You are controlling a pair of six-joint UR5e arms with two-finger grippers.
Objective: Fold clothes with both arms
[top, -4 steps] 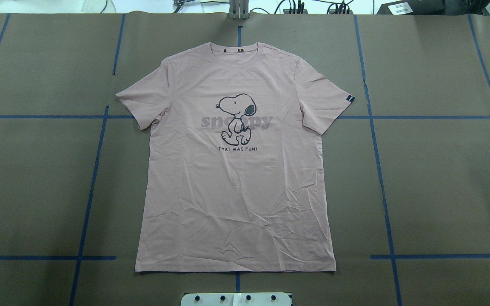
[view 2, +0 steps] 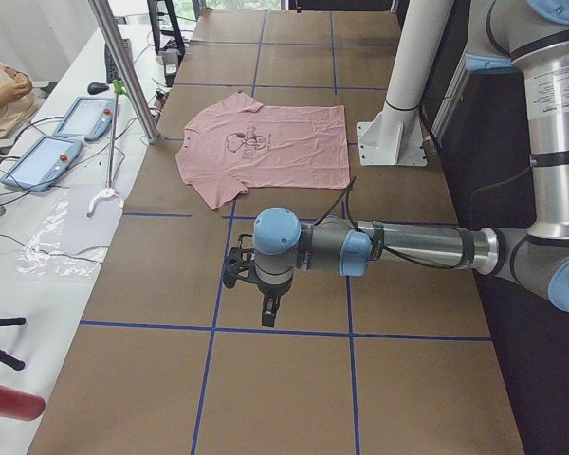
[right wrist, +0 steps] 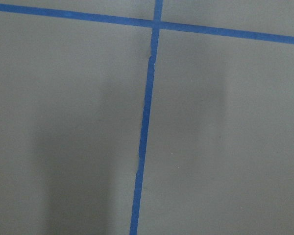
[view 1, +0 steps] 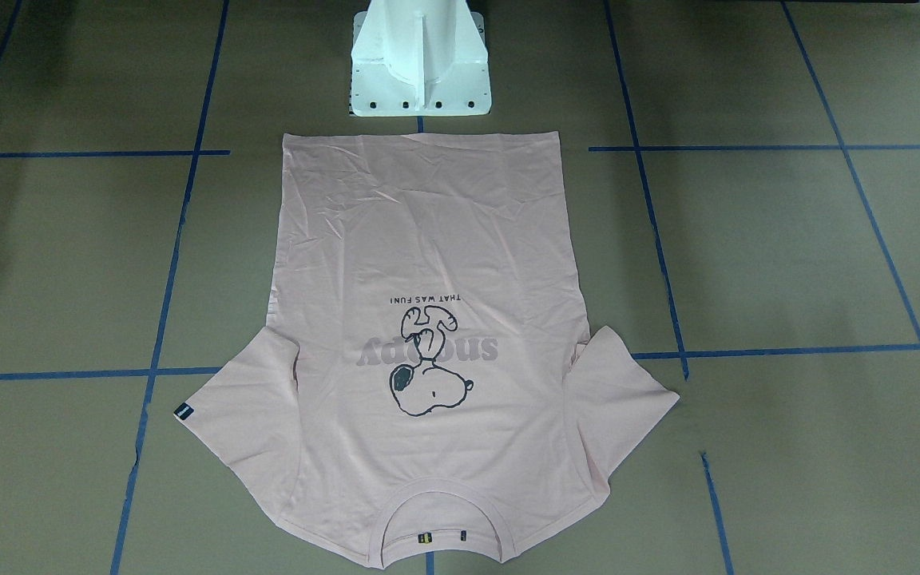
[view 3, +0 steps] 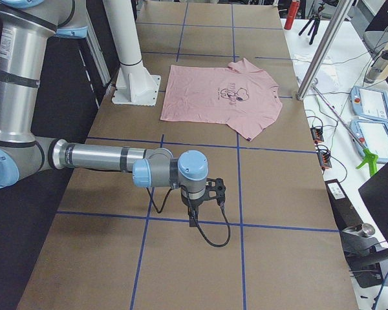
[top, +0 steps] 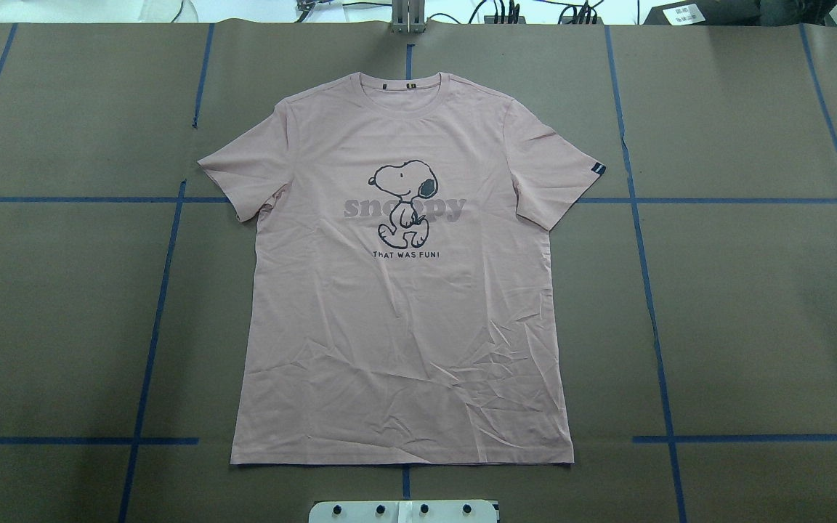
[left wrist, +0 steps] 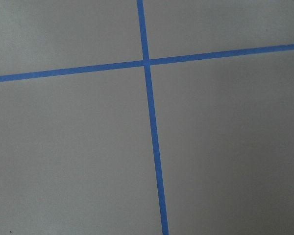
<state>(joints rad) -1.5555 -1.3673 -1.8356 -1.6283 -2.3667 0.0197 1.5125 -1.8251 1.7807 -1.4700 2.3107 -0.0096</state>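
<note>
Pale pink short-sleeved T-shirt [top: 404,327] lay flat, print side up, at the ctr of the table. Its long axis ran from the robot to the far side: hem nearest the white pedestal base [view 1: 420,56], ribbed round collar [top: 407,98] pointing away from the robot, sleeves spread to either side. Chest print: dark-outlined cartoon dog [top: 404,196] over tonal lettering "snoopy", w/ "THAT WAS FUN!" in small dark caps beneath. Small dark tag [top: 597,168] sat on the sleeve edge at the robot's right; any wording too small to read. Two small tabs inside the collar back, one dark, one yellowish, unreadable. Creases crossed the lower half. Beneath lay a brown paper table cover [top: 753,305] marked w/ blue tape grid lines [top: 647,290]. Both arms were well apart from the T-shirt, toward the table ends. Silver-grey left arm [view 2: 417,248] w/ light blue joint caps reached level over the cover, black left gripper [view 2: 267,318] hanging by a tape line. Right arm [view 3: 97,157] was posed alike, right gripper [view 3: 193,221] over the cover w/ a black cable looped below. Each gripper showed in a side view only, so cannot tell if fingers were apart or together; neither touched the cloth. Wrist cams showed brown cover & a tape crossing. Tablet-style control pendants [view 3: 372,102] lay on the white bench beside the table.
</note>
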